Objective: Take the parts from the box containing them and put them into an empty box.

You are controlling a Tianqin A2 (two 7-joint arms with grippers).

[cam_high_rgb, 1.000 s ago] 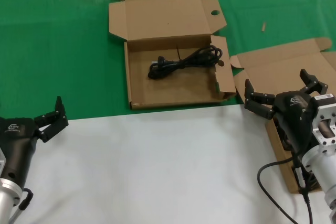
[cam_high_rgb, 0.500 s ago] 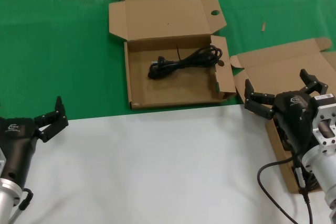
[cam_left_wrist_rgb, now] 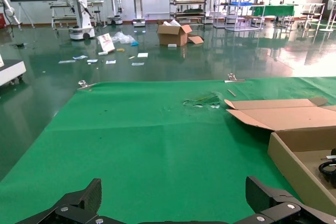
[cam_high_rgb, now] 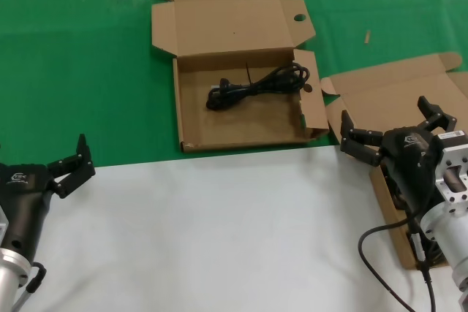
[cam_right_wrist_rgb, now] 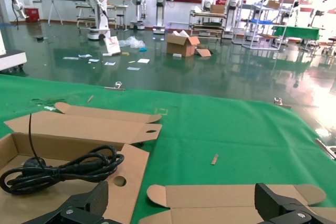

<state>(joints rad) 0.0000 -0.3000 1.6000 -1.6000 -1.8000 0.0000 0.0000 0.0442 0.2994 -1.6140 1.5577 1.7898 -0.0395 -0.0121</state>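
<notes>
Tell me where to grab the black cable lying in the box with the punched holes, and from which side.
Grip the black cable at its straight middle run, coming from above with fingers across it. It lies flat on the box floor, and the walls block side approaches.

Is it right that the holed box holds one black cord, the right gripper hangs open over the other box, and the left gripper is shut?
Not quite: the left gripper is open, not shut. The head view shows its fingers spread over the table edge, and the left wrist view agrees. The rest stands: the cord lies in the holed box, and the right gripper hangs open over the other box.
</notes>
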